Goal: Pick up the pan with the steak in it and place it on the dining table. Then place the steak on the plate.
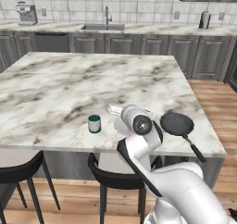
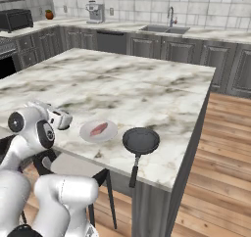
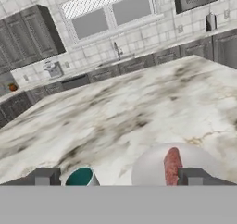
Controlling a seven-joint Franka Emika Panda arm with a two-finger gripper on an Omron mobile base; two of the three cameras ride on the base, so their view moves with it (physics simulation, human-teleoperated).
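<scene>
The black pan (image 1: 177, 123) (image 2: 140, 139) sits empty on the dining table (image 1: 69, 89) (image 2: 122, 84) near its front corner, with its handle (image 2: 134, 171) sticking out over the edge. Left of the pan, the pinkish-red steak (image 2: 99, 129) (image 3: 172, 165) lies on the white plate (image 2: 109, 133) (image 3: 148, 167). My gripper (image 2: 61, 118) (image 3: 118, 179) hovers just left of the plate, open, its fingertips (image 3: 44, 177) wide apart and holding nothing. In the left base view my own arm hides the plate.
A small teal cup (image 1: 94, 123) (image 3: 81, 177) stands left of the plate. Two black stools (image 1: 115, 177) (image 1: 18, 172) stand under the table's front edge. Beyond the table run dark cabinets (image 1: 152, 45) with a sink (image 1: 102, 27) and a coffee machine (image 1: 26, 13).
</scene>
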